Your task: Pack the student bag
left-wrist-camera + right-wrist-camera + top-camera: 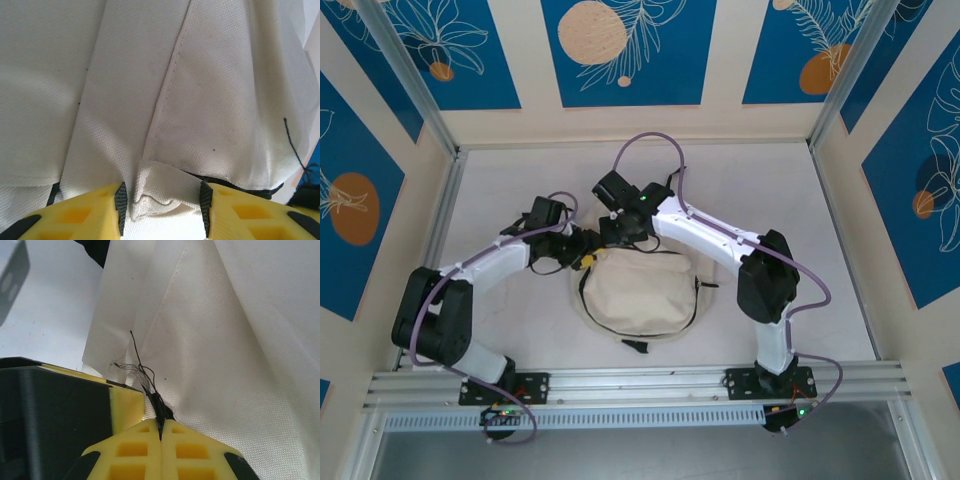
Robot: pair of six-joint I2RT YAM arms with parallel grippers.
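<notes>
The student bag (640, 292) is a cream fabric backpack with black trim, lying flat in the middle of the table. At its far left corner is my left gripper (585, 260). In the left wrist view the left gripper (162, 207) stands open, with a loose fold of the bag's cream cloth (165, 192) between the black pads. My right gripper (618, 238) is at the bag's far edge. In the right wrist view the right gripper (161, 427) is shut on a frayed black strip of the bag's trim (159, 407), and the bag's cloth (230, 350) hangs beyond it.
The white table (770, 190) is walled by cream and blue panels, with metal posts at the corners and a rail (640, 382) along the near edge. A black strap end (638, 346) sticks out at the bag's near side. The left gripper's yellow finger (125, 405) sits close beside the right one.
</notes>
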